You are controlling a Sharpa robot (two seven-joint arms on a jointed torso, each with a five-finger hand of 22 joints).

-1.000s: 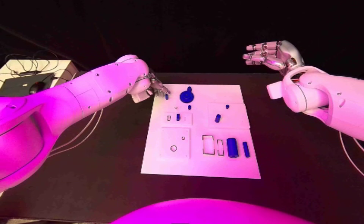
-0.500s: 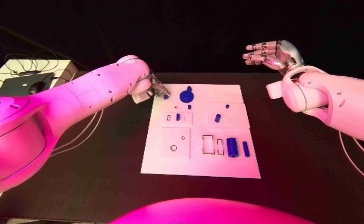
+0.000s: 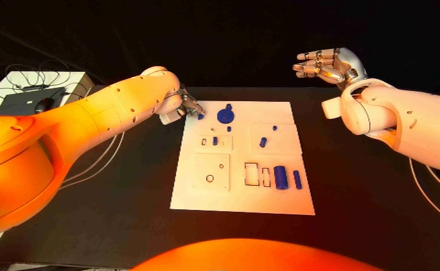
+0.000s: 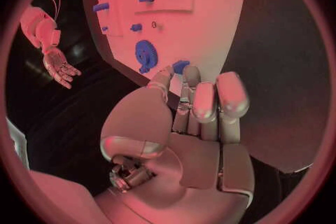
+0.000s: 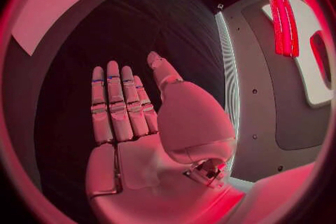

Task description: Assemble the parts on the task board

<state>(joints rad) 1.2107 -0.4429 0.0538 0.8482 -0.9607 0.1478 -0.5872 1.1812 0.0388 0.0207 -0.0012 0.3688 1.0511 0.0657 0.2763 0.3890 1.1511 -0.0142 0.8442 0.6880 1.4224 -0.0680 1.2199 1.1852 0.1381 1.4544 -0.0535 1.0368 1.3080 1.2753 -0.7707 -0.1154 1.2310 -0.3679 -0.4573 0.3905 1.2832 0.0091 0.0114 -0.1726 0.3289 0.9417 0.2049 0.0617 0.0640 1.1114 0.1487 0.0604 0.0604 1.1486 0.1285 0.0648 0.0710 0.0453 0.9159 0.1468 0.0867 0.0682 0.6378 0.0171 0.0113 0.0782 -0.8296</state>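
The white task board [image 3: 243, 198] lies in the middle of the black table. My left hand [image 3: 188, 107] hovers over its far left corner and reaches for a small blue part [image 3: 201, 116] at its fingertips; the left wrist view shows that part [image 4: 181, 65] just past the fingers, near the blue gear [image 4: 145, 55]. The gear [image 3: 226, 116] sits on the board's far edge. Two long blue parts [image 3: 280, 177] [image 3: 296, 179] lie on the near right, with smaller pegs [image 3: 263, 142] [image 3: 215, 140] mid-board. My right hand [image 3: 330, 66] is raised off the table beyond the far right, fingers apart and holding nothing [image 5: 133, 117].
A white box [image 3: 37, 90] with cables stands off the table's left side. Thin cables [image 3: 101, 156] trail along the left table edge under my left arm. Empty outlined slots [image 3: 251, 174] show on the board's near half.
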